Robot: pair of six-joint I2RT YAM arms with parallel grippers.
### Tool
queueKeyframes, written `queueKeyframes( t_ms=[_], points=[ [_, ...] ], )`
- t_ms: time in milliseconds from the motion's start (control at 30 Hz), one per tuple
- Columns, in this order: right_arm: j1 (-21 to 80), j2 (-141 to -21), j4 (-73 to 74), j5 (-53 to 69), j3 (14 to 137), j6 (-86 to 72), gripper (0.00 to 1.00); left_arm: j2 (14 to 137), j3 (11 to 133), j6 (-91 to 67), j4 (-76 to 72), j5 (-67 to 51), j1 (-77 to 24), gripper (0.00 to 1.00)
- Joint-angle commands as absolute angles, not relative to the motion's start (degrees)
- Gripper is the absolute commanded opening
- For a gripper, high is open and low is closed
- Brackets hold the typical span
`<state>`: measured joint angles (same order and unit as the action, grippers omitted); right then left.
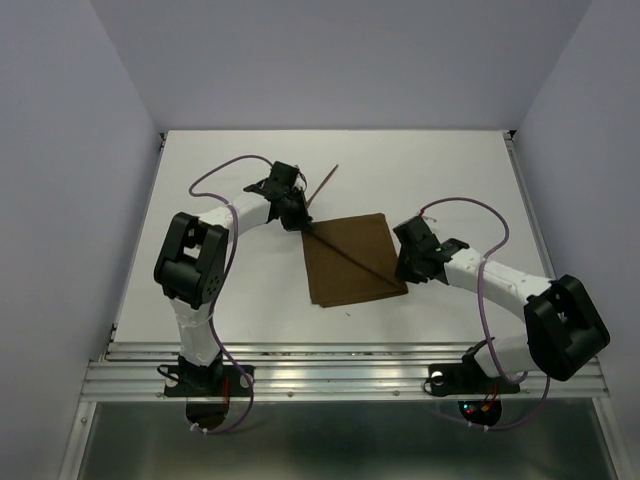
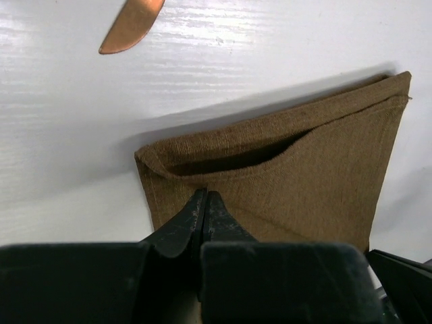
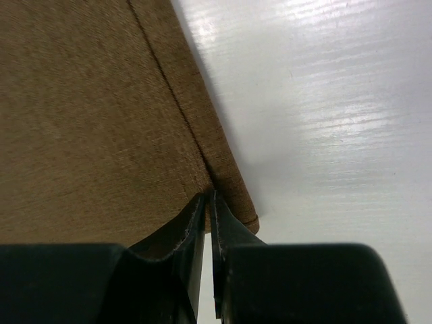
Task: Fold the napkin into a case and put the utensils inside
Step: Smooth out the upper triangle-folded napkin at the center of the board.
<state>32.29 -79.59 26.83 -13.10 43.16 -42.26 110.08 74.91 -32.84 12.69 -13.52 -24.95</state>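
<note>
Overall: a white desk (image 1: pixel 450 170) seen from above, with two robot arms reaching in from the near edge toward a brown cloth near its middle.
Napkin: the napkin (image 1: pixel 350 262) is dark brown and folded into a rough square. It lies slightly turned on the desk between the two arms.
Fold: the left wrist view shows an upper layer with a slanted edge. This edge gapes a little from the layer under it, like the mouth of a shallow pocket.
Diagonal line: from above, a thin dark line crosses the napkin from its far left corner to its near right corner. It may be that slanted fold edge or a stick lying on it; the overhead view is too coarse to tell.
Left pincer: the left pincer (image 2: pixel 204 201) is clenched on the napkin at its far left corner. Its tips are pressed together on the cloth just below the gaping edge.
Right pincer: the right pincer (image 3: pixel 210 202) is clenched on the napkin at its near right corner. The hemmed edge runs straight into the slim gap between the tips.
Utensil: one utensil (image 1: pixel 324 186), a thin reddish-brown stick, lies on the bare desk just beyond the napkin's far left corner, outside the cloth. Its rounded coppery tip shows at the top left of the left wrist view, apart from the napkin.
</note>
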Motion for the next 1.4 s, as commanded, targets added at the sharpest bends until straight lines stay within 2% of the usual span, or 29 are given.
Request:
queueKeyframes(
  t_ms=[0,267,733,1100,1367],
  points=[
    [32.08,-76.2,27.16,-13.63,46.93,-42.19,0.13,102.93,72.78,-32.78,13.01,-12.22,-25.66,0.01],
    [33.22,-78.22,26.72,-13.18,49.22,-42.36,0.13,102.83,72.95,-33.57,13.18,-11.69,-28.38,0.01],
    [33.22,-83.49,22.33,-14.06,44.74,-42.45,0.13,114.87,80.51,-30.67,13.97,-9.14,-28.83,0.0],
    [33.75,-78.93,23.73,-15.38,45.87,-42.19,0.14,109.26,80.16,-30.23,15.03,-7.38,-28.83,0.01],
    [34.28,-80.33,23.2,-13.89,49.65,-42.01,0.14,107.14,79.1,-30.24,15.2,-6.77,-28.83,0.01]
  ],
)
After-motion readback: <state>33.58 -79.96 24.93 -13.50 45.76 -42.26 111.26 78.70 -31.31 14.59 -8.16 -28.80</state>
